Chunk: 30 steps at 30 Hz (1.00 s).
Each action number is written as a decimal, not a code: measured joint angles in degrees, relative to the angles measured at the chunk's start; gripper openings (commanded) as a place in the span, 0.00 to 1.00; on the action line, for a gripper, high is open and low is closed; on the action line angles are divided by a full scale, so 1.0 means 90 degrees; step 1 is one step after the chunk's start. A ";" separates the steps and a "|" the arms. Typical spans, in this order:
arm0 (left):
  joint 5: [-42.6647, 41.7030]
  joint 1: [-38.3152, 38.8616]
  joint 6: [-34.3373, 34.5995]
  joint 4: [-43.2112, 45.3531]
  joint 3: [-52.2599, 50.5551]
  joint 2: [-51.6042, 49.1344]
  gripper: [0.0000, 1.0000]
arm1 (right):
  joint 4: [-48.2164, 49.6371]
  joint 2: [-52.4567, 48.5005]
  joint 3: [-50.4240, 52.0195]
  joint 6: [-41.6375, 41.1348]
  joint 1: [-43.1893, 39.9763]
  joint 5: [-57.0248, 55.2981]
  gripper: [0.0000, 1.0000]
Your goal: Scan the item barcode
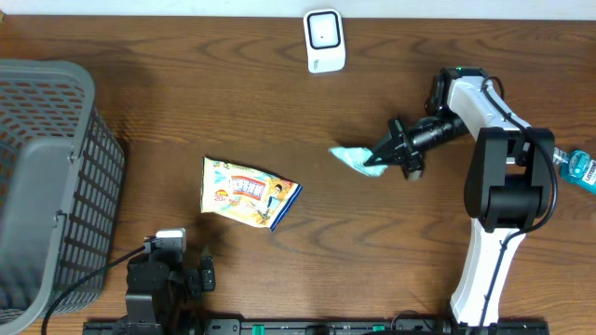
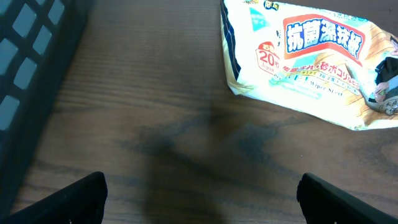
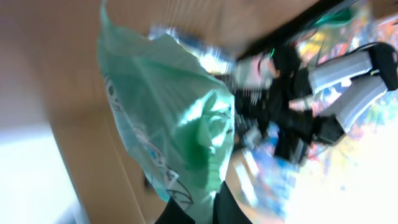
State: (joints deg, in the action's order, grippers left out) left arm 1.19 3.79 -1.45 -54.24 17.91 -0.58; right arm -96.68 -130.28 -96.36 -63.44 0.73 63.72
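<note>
The right gripper (image 1: 384,160) is clenched on one end of a pale green packet (image 1: 350,158), right of centre in the overhead frame. The packet's long axis runs roughly sideways, its free end pointing left and slightly up. In the right wrist view its print is too blurred to read. The white scanner (image 1: 324,40) stands at the top edge, well apart. The left gripper (image 2: 199,202) hovers over the table (image 2: 155,112) at lower left, jaws spread wide and holding nothing. Near it lies a wipes pack (image 2: 305,62) marked "20" below a red banner of Japanese characters. A grey basket (image 1: 56,140) fills the left edge.
</note>
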 measured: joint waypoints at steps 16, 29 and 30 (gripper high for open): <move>0.0000 0.0000 0.0000 0.0000 0.0000 -0.0002 0.98 | 0.0012 0.1953 0.0000 0.4148 0.0119 0.1846 0.01; 0.0000 0.0000 0.0000 0.0000 0.0000 0.0000 0.98 | 0.2443 0.3432 -0.0002 0.4498 0.0301 -0.1911 0.01; 0.0000 0.0000 0.0000 0.0000 0.0000 -0.0002 0.98 | 0.2628 0.3429 -0.0002 0.4512 0.0335 -0.2278 0.01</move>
State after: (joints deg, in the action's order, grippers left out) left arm 1.19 3.79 -1.45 -54.24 17.91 -0.60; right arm -73.03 -99.42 -96.38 -22.83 3.75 43.22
